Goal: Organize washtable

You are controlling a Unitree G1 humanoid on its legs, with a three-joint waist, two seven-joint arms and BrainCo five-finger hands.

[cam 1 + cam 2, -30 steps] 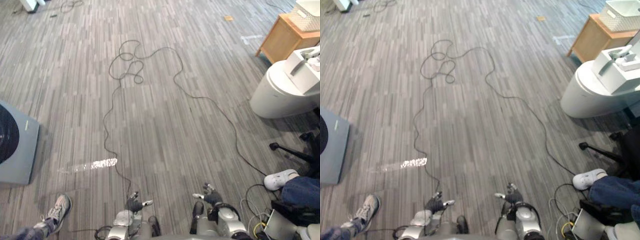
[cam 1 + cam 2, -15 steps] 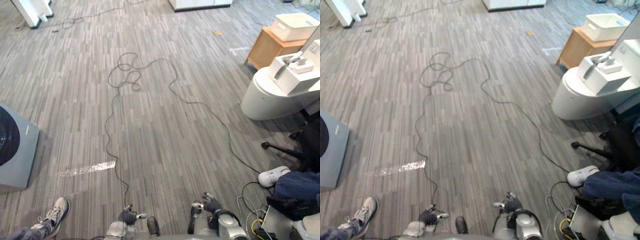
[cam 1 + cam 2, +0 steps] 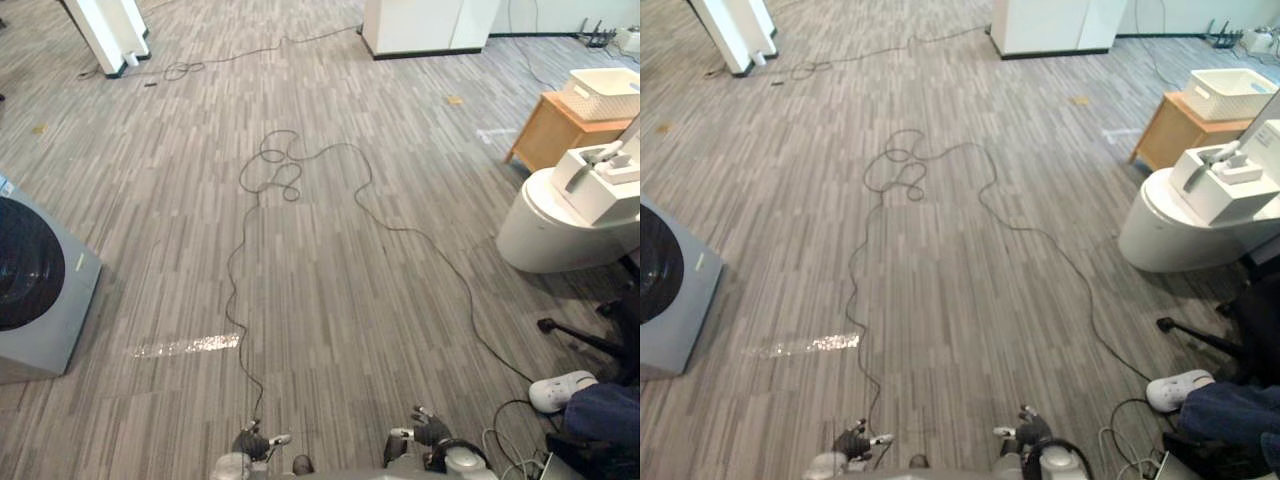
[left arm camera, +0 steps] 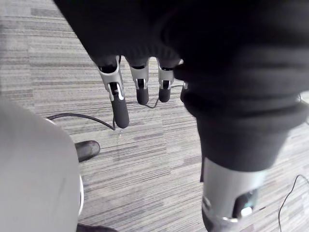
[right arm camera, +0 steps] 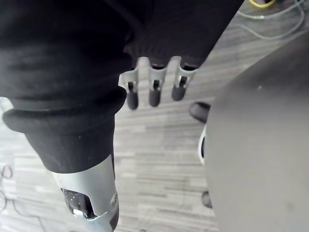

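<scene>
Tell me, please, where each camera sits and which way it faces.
Left eye view: on the head, looking down over the floor; left hand and right hand low in frame.
Right eye view: just beside it; both share the washing machine and toilet.
Left wrist view: on the left wrist, looking along open fingers at the floor.
Right wrist view: likewise on the right wrist.

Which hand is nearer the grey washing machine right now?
Left. The left hand hangs low, the washing machine off to its left; the right hand hangs farther right, nearer the white toilet.
</scene>
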